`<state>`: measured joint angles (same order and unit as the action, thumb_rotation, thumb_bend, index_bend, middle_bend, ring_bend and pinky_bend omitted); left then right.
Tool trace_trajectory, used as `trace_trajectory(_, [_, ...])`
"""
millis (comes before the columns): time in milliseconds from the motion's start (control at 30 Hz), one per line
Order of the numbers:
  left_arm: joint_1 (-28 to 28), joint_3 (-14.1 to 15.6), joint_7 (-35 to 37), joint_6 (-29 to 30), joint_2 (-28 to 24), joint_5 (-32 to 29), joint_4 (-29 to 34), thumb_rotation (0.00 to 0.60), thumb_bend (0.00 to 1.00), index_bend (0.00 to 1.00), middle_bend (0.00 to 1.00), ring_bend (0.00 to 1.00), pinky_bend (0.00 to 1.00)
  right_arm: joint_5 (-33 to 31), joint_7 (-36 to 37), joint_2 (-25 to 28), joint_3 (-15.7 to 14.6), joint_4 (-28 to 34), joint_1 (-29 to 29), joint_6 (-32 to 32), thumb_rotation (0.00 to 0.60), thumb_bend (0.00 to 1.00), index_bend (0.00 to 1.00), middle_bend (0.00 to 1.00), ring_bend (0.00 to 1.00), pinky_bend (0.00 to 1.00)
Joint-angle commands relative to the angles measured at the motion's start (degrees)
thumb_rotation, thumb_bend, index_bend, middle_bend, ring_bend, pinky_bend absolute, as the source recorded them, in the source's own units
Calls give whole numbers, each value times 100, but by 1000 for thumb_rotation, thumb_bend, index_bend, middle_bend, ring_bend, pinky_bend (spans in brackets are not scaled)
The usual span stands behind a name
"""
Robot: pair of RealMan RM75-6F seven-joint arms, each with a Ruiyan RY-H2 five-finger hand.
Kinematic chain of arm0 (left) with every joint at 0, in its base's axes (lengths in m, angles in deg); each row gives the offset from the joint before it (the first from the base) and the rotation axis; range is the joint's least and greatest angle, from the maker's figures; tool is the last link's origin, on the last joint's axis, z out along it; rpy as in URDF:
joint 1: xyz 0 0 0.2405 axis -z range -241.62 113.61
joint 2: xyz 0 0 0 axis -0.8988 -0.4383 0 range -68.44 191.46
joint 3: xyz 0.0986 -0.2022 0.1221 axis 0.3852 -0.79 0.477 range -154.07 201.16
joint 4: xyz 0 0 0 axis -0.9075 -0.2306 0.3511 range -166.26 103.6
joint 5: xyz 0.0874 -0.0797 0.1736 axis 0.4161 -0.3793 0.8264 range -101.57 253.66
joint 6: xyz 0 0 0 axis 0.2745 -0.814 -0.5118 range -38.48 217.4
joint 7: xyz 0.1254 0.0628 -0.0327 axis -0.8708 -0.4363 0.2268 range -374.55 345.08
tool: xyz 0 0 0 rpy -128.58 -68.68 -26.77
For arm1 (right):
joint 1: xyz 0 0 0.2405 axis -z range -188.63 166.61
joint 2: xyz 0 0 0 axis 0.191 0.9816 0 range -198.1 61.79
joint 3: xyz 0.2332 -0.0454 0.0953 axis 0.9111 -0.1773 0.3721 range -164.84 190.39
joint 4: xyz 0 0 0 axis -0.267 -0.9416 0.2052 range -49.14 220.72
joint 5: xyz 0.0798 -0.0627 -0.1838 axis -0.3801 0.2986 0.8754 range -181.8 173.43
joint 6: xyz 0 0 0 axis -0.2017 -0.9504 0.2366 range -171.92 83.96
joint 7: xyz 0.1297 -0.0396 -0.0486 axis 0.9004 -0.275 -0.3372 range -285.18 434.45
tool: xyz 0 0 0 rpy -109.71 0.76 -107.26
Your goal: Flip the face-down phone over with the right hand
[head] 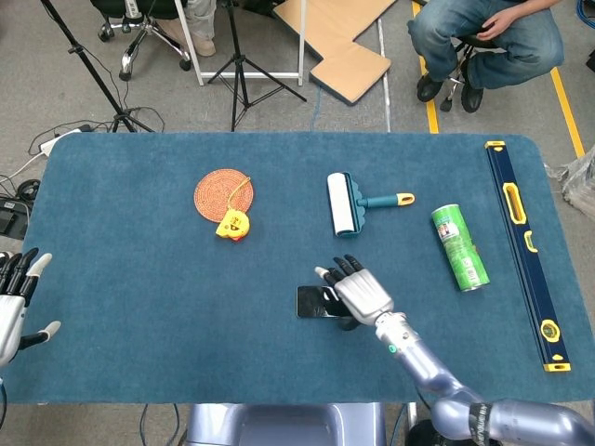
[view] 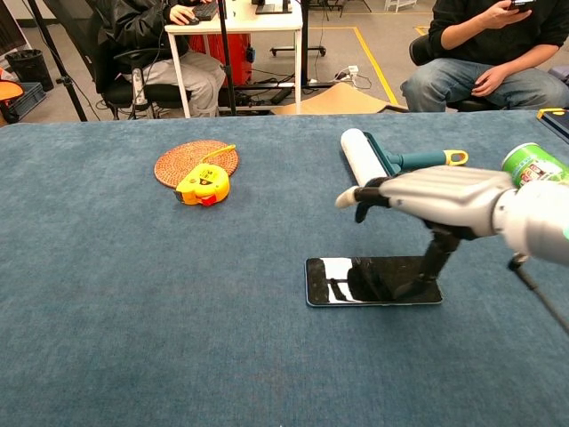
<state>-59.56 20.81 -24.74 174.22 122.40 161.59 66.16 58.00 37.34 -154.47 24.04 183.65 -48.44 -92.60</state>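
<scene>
The dark phone (head: 310, 302) lies flat on the blue table (head: 139, 279), near the front middle; its glossy surface (view: 338, 278) mirrors the hand above. My right hand (head: 358, 290) hovers over the phone's right half, palm down with fingers spread, holding nothing. In the chest view the right hand (view: 436, 194) sits just above the phone, and its thumb points down to the phone's right end; contact is unclear. My left hand (head: 11, 307) stays at the table's far left edge, open and empty.
Behind the phone lies a lint roller (head: 342, 204). A green can (head: 459, 247) lies on its side to the right, and a long blue level (head: 517, 228) runs along the right edge. Back left are a woven coaster (head: 221, 192) and a yellow tape measure (head: 232, 225).
</scene>
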Motion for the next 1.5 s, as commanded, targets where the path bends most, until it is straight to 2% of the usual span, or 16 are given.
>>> trace_trajectory(33, [29, -8, -11, -59, -1, -52, 11, 600, 0, 0, 0, 0, 0, -257, -606, -563, -59, -345, -296, -243, 600, 0, 138, 213, 0, 0])
trace_trajectory(200, [29, 13, 6, -56, -20, -41, 31, 600, 0, 0, 0, 0, 0, -715, -1192, -1003, -116, -642, -563, -453, 600, 0, 155, 215, 0, 0])
trace_trajectory(433, [63, 46, 42, -133, -46, -39, 43, 600, 0, 0, 0, 0, 0, -1025, -1493, -1205, -228, -743, -741, -684, 600, 0, 201, 219, 0, 0])
trace_trajectory(833, [85, 67, 71, -149, -64, -30, 75, 600, 0, 0, 0, 0, 0, -996, -1483, -1411, -466, -1046, -818, -899, 600, 0, 227, 261, 0, 0])
trace_trajectory(933, [89, 66, 78, -146, -63, -33, 70, 600, 0, 0, 0, 0, 0, -997, -1431, -1500, -476, -1128, -840, -910, 600, 0, 256, 276, 0, 0])
trace_trajectory(1033, [106, 71, 138, -186, -80, -46, 76, 600, 0, 0, 0, 0, 0, -1166, -1484, -1591, -480, -1230, -903, -825, 600, 1, 306, 337, 1, 0])
trace_trajectory(1200, [113, 60, 209, -190, -107, -70, 60, 600, 0, 0, 0, 0, 0, -1284, -1531, -1677, -470, -1301, -973, -845, 600, 77, 410, 456, 56, 0])
trace_trajectory(1367, [123, 56, 237, -208, -118, -95, 38, 600, 0, 0, 0, 0, 0, -1147, -1366, -1618, -443, -1143, -935, -981, 600, 155, 431, 482, 81, 0])
trace_trajectory(1500, [115, 61, 247, -174, -121, -71, 43, 600, 0, 0, 0, 0, 0, -810, -926, -1506, -409, -934, -817, -1149, 600, 208, 436, 487, 102, 0])
